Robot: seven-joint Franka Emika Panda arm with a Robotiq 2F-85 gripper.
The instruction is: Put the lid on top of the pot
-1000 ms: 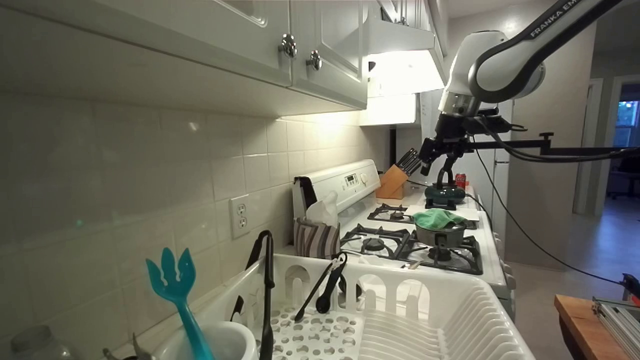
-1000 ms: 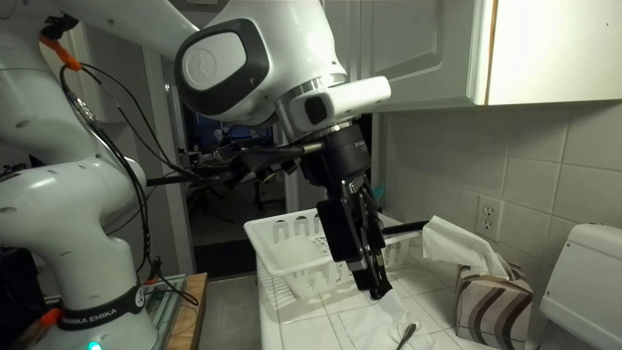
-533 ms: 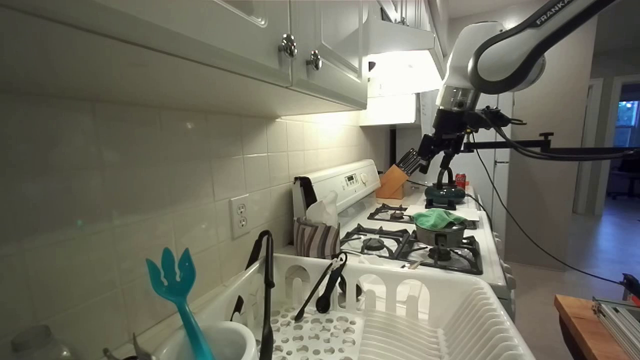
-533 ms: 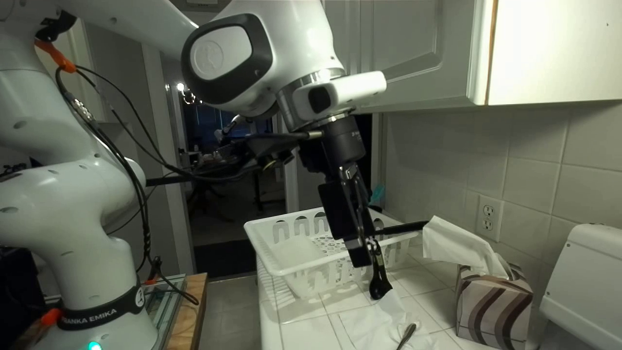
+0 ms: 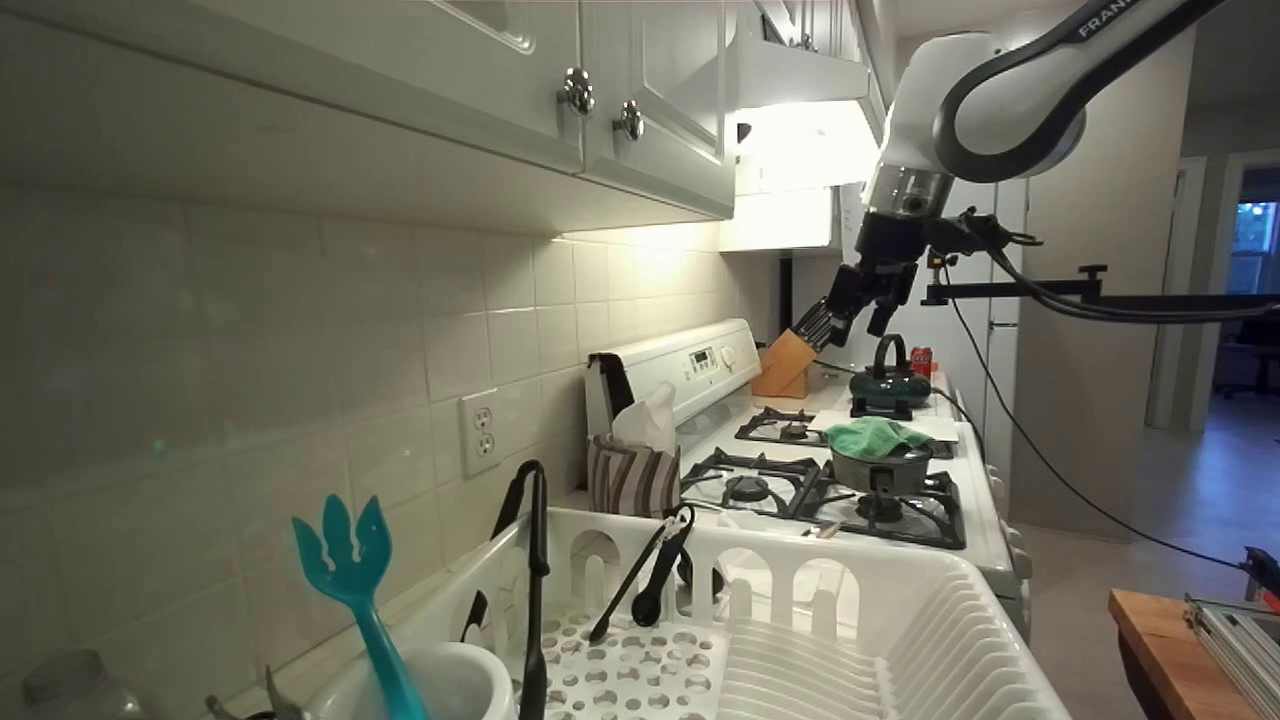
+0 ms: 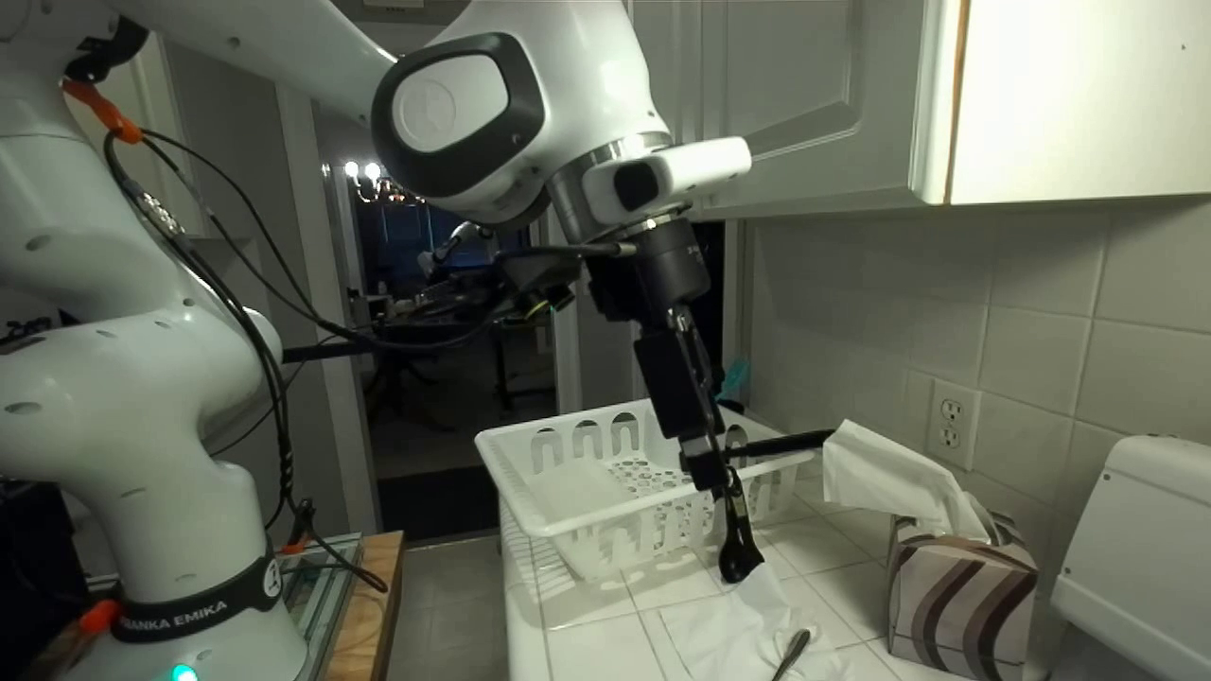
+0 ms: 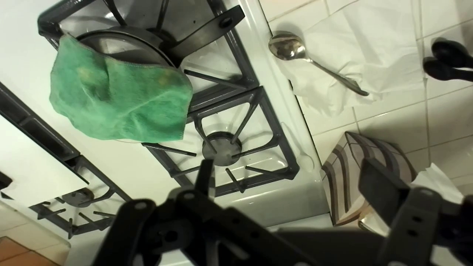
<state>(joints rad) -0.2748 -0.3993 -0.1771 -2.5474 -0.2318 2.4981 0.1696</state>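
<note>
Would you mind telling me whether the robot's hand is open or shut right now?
Open: in the wrist view the fingers of the hand stand wide apart, with the stove visible between them.

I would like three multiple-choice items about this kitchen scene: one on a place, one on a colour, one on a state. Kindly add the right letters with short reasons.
1. Where is the metal spoon?
A) on a burner
B) with its handle on white paper, on the tiled counter
C) inside the dish rack

2. What colour is the cloth partly covering the pot?
A) green
B) red
C) black

3. How is the gripper?
A) shut on the cloth
B) shut on the pot
C) open, holding nothing

Right letters:
1. B: the wrist view shows its handle lying across the white paper.
2. A: the fabric looks green in the wrist view.
3. C: its jaws stand apart and hold nothing.
</note>
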